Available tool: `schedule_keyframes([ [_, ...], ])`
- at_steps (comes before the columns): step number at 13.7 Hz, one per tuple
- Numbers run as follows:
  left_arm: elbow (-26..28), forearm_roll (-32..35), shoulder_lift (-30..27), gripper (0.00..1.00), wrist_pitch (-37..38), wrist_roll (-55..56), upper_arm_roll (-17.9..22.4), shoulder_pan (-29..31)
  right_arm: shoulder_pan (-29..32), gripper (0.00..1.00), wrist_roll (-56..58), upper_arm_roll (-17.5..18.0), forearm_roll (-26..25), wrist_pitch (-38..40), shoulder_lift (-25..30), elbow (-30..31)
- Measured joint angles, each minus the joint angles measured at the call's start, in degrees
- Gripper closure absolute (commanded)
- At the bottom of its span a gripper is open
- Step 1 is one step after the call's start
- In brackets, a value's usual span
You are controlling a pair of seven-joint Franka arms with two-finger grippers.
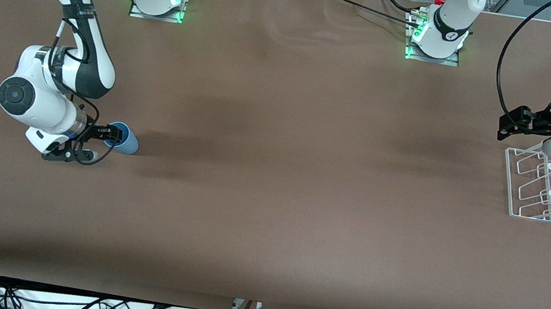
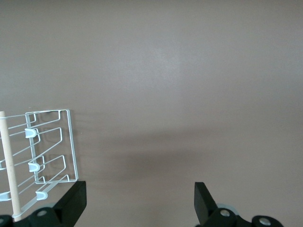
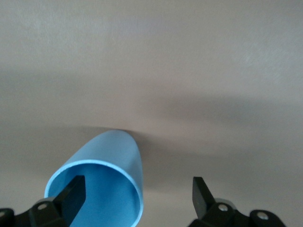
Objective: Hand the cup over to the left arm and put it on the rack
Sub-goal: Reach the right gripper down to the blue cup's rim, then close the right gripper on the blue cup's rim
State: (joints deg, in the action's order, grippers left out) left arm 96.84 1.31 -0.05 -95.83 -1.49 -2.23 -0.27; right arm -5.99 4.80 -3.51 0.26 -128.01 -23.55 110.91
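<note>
- Light-blue cup [image 1: 124, 138] stands upright on your brown counter [image 1: 269, 201], toward the right arm's end.
- Your right hand [image 1: 106, 135] is at its mouth, fingers spread, one finger [image 3: 73, 195] inside the rim, not clamped on it.
- Your left hand [image 1: 516, 124] waits wide open and empty above the white rack [image 1: 543, 184].

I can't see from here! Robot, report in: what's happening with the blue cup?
Right tool open at the cup, one finger inside its rim. Left tool open, waiting over the rack. Nothing in the way.
</note>
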Motion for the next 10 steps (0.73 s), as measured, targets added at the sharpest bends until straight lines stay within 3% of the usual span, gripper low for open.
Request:
schedule_keyframes([
  [1,0.0,0.0,0.0,0.00,0.0,0.0,0.0,0.0,0.0,0.01,0.0,0.0,0.2,-0.3,0.2,0.6],
  [2,0.0,0.0,0.0,0.00,0.0,0.0,0.0,0.0,0.0,0.15,0.0,0.0,0.3,-0.7,0.4,1.1],
  [4,0.0,0.0,0.1,0.00,0.6,0.0,0.0,0.7,0.0,0.63,0.0,0.0,0.3,-1.7,0.6,2.1],
  [5,0.0,0.0,0.2,0.00,1.6,0.0,0.1,1.3,0.1,0.77,0.0,0.0,0.3,-2.0,0.6,2.4],
  [7,0.0,0.0,0.5,0.00,2.4,0.0,0.1,2.2,0.1,0.96,-0.1,0.0,1.1,-2.2,0.6,2.7],
  [10,0.0,0.0,0.9,0.00,2.4,0.0,0.1,2.4,0.1,1.00,-0.1,0.0,4.7,-2.2,0.4,2.7],
])
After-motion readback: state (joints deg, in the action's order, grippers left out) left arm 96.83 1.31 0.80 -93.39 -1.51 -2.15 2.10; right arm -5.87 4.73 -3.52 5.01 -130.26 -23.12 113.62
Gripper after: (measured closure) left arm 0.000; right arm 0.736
